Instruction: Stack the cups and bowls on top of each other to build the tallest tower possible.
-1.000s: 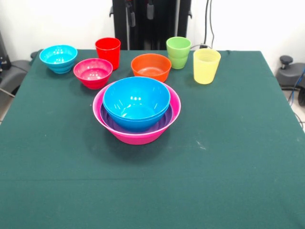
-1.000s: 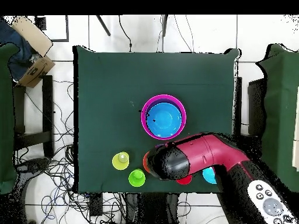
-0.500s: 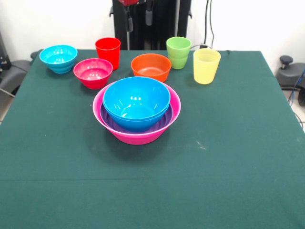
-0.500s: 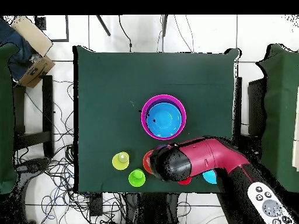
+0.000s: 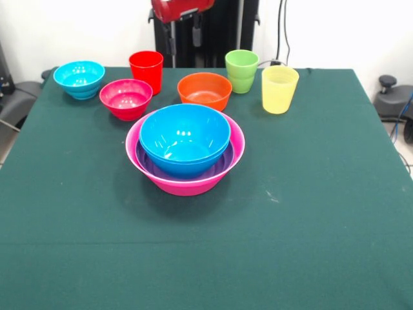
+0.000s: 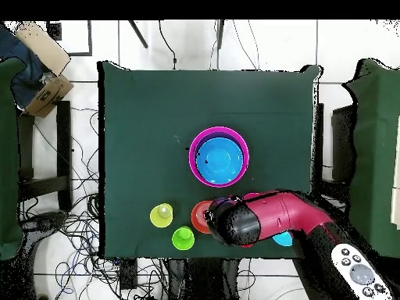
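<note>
One orange bowl (image 5: 204, 90) sits below the hand (image 5: 182, 31), whose grip state is unclear

A lab: robot pedestal (image 5: 205, 29), loose floor cables (image 6: 66, 223), green-clothed table (image 5: 310, 194).

A: From overhead, the red and black arm (image 6: 269, 220) hides the glossy red plastic tumbler and most of the magenta-red bowl.

B: And the gripper (image 5: 182, 29), in front view above that tumbler (image 5: 146, 70)? Its fingers are too small to read.
</note>
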Motion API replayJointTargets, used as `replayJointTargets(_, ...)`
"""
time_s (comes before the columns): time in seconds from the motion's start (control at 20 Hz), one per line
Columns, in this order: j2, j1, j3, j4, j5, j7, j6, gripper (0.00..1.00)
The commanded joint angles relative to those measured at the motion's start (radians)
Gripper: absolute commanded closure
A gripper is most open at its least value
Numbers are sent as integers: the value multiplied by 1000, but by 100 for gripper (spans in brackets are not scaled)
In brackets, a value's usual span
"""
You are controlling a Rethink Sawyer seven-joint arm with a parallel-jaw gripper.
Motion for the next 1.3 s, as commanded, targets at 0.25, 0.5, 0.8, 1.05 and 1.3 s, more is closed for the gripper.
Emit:
replayJointTargets(0.25, 92, 105, -126, -14, -95, 118, -122, 0)
replayJointTargets(0.5, 93, 115, -144, -17, -81, 98, -133, 0)
replayJointTargets(0.8, 111, 107, -157, -24, -83, 71, -156, 0)
replayJointTargets(1.05, 139, 99, -172, -43, -97, 49, -174, 0)
replayJointTargets(1.3, 174, 95, -185, -59, -112, 42, -207, 0)
